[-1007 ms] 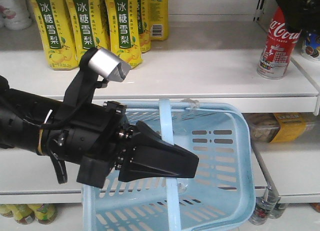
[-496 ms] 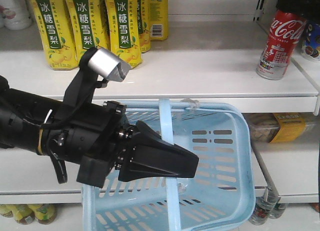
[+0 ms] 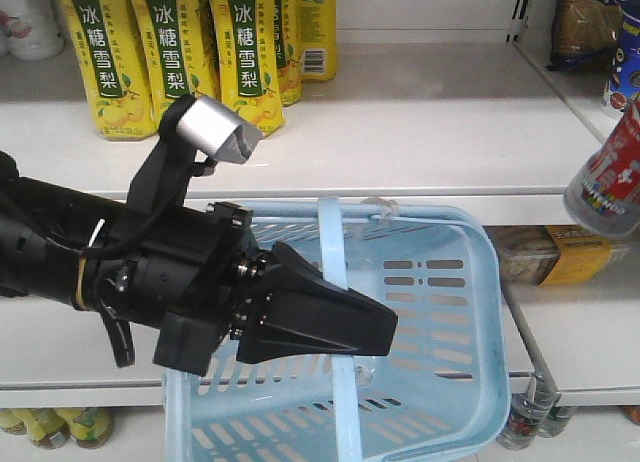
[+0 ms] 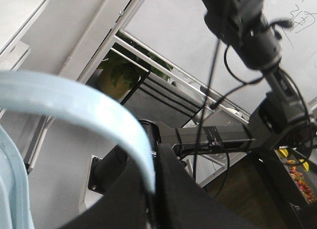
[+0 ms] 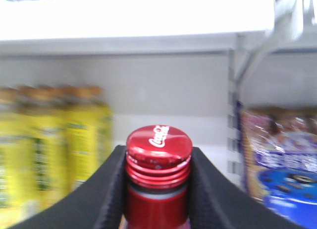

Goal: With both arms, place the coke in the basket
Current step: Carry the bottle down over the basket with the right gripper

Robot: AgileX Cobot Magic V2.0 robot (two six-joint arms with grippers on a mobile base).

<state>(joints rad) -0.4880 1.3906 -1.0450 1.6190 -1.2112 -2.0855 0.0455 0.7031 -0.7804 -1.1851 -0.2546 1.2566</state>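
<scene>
My left gripper (image 3: 385, 327) is shut on the light-blue strap handle (image 3: 336, 272) of the basket (image 3: 455, 312) and holds the basket up in front of the lower shelf. The handle also shows in the left wrist view (image 4: 106, 117), pinched between the black jaws. The coke (image 3: 607, 177) hangs tilted in the air at the right edge, off the shelf, above and right of the basket. In the right wrist view my right gripper (image 5: 158, 162) is shut on the coke's neck, just under the red cap (image 5: 159, 144). The right gripper itself is out of the front view.
Yellow pear-drink bottles (image 3: 165, 52) stand at the back left of the white shelf (image 3: 420, 147). Snack packs (image 3: 585, 22) sit at the upper right. A yellow box (image 3: 575, 254) lies on the lower right shelf. Bottles (image 3: 55, 425) stand below.
The coke has been lifted off the shelf and carried right, now tilted at the right edge. The left arm and basket have not moved.
</scene>
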